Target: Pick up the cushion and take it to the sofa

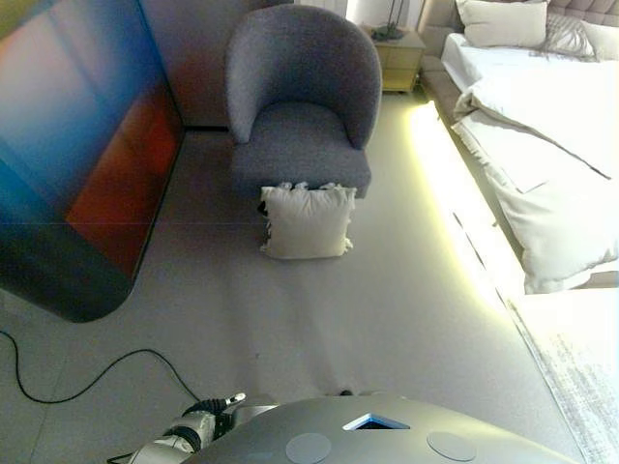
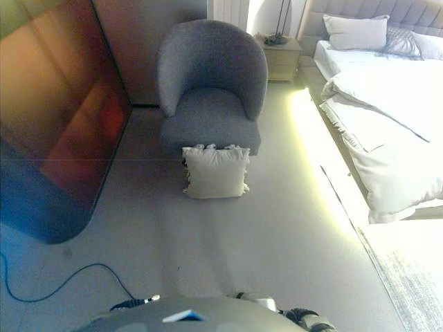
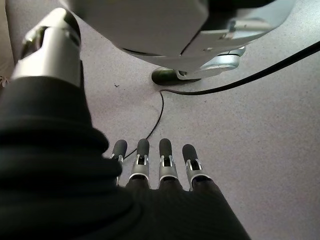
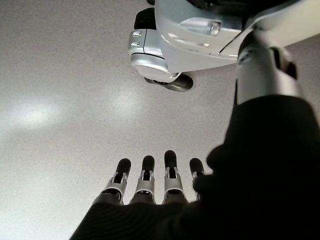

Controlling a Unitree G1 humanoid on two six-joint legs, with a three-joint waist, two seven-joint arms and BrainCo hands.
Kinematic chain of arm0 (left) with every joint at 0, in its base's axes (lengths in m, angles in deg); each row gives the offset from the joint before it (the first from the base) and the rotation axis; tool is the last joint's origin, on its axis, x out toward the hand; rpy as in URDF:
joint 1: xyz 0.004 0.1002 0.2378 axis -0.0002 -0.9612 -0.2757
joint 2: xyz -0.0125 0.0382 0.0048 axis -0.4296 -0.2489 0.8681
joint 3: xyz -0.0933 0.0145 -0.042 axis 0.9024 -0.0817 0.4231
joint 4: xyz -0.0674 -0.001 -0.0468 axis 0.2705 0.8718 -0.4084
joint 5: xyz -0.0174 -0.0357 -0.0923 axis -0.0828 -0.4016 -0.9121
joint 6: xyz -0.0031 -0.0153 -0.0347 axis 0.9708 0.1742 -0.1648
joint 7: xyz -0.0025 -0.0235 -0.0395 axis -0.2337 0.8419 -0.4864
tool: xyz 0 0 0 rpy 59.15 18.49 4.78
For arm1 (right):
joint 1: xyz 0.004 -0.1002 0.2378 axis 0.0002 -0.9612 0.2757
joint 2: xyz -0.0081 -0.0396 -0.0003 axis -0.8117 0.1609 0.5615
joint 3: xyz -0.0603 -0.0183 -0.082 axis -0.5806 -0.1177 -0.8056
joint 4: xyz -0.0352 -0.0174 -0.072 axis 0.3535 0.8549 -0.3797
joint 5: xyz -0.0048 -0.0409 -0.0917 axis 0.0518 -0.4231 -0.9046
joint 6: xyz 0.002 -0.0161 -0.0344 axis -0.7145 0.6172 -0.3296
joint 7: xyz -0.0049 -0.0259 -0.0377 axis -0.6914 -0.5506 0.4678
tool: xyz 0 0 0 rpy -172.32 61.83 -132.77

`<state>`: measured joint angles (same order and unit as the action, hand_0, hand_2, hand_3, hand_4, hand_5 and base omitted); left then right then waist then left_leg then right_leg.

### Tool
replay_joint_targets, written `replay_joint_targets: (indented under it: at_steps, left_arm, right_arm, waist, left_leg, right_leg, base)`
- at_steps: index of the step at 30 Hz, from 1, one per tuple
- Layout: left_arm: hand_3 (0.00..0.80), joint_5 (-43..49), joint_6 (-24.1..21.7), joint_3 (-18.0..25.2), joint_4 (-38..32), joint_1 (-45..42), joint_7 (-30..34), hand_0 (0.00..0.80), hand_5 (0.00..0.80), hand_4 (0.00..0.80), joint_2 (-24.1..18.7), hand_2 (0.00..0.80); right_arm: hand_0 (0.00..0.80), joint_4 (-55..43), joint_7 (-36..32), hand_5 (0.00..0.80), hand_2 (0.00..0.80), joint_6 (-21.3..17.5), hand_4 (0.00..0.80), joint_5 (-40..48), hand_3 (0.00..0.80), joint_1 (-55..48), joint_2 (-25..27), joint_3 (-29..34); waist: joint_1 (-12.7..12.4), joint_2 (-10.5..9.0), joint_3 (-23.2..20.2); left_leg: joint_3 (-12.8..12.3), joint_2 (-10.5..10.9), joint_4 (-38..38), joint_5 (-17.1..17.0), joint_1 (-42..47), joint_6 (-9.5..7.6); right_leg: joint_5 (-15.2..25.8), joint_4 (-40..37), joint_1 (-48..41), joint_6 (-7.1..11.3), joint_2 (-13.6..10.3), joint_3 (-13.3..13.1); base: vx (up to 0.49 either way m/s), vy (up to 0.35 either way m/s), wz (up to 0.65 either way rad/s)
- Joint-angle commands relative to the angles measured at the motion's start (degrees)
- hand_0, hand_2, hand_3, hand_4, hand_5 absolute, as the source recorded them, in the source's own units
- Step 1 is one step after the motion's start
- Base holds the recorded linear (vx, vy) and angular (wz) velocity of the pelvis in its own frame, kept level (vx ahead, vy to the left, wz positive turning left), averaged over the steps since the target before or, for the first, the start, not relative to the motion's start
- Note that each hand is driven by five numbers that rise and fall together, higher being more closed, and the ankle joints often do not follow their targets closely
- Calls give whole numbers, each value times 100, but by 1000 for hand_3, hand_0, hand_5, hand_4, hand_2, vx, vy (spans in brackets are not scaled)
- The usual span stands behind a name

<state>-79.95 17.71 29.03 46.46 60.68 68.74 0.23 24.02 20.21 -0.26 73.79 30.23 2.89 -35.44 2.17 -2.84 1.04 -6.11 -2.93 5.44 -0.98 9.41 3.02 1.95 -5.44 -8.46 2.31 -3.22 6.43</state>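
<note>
A cream cushion with frilled corners stands on the floor, leaning against the front of a grey armchair. It also shows in the right eye view. My left hand hangs low at my side, fingers straight, holding nothing; its wrist shows at the bottom of the left eye view. My right hand hangs at my other side, fingers straight and empty. Both hands are far from the cushion.
A bed with white bedding runs along the right, with a lit strip under its edge. A dark rounded cabinet stands at the left. A black cable lies on the floor at the lower left. A nightstand stands behind the armchair.
</note>
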Motion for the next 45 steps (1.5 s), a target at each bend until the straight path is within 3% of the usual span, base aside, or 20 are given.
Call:
replay_joint_targets:
  at_steps: [1,24,35,38,40,42,44,45]
  left_arm:
    - [0,118,-90,140,401,470,-3,0,0,0,320,0]
    - [0,181,-79,203,408,468,66,0,0,0,288,0]
    - [0,125,-46,250,385,498,-10,0,0,0,255,0]
    - [0,123,-159,329,360,506,-73,0,0,0,268,0]
    - [0,40,-253,361,309,539,-156,0,0,0,285,0]
    - [0,-67,-286,422,284,521,-155,0,0,0,305,0]
    - [0,-188,-262,472,278,483,-143,0,0,0,307,0]
    - [0,-226,-234,523,267,454,-153,0,0,0,291,0]
  right_arm:
    - [0,391,-106,0,0,18,0,-112,0,512,-88,-60]
    - [0,384,-99,0,0,-88,0,-73,0,517,-67,-2]
    - [0,357,-105,0,0,-11,0,-86,0,591,-40,-43]
    - [0,346,-208,0,0,5,0,-149,0,654,-19,-65]
    - [0,303,-264,0,0,21,0,-207,0,732,28,-120]
    - [0,260,-305,0,0,82,0,-209,0,800,102,-185]
    - [0,236,-318,0,0,120,0,-205,0,812,149,-200]
    - [0,252,-319,0,0,91,0,-198,0,816,182,-185]
  waist:
    - [-90,103,302]
    - [-90,89,279]
    - [-106,30,350]
    - [-143,-97,426]
    - [-196,-230,569]
    - [-253,-254,749]
    - [-282,-221,825]
    - [-331,-158,890]
  left_leg:
    - [-233,418,-44,819,79,-459]
    - [-248,421,-44,816,66,-453]
    - [-202,356,-257,849,17,-437]
    - [-296,229,-1149,1050,-309,-379]
    - [-324,110,-2306,1164,-857,-418]
    - [-237,-25,-3510,1057,-1525,-488]
    - [-171,-55,-3903,946,-1807,-519]
    - [-110,37,-3706,802,-1951,-508]
  right_leg:
    - [-567,44,-52,115,161,124]
    - [-545,44,-44,132,178,144]
    - [-624,134,-17,21,294,14]
    - [-644,302,84,-75,226,49]
    - [-638,469,196,-197,151,66]
    - [-645,654,262,-353,206,-30]
    - [-703,784,251,-422,262,-103]
    - [-839,915,173,-428,339,-203]
  base:
    - [0,0,0]
    - [0,-3,0]
    - [3,-81,0]
    - [-20,-168,-5]
    - [-71,-192,-11]
    - [-47,-169,-21]
    - [37,-83,-19]
    - [102,-18,-13]
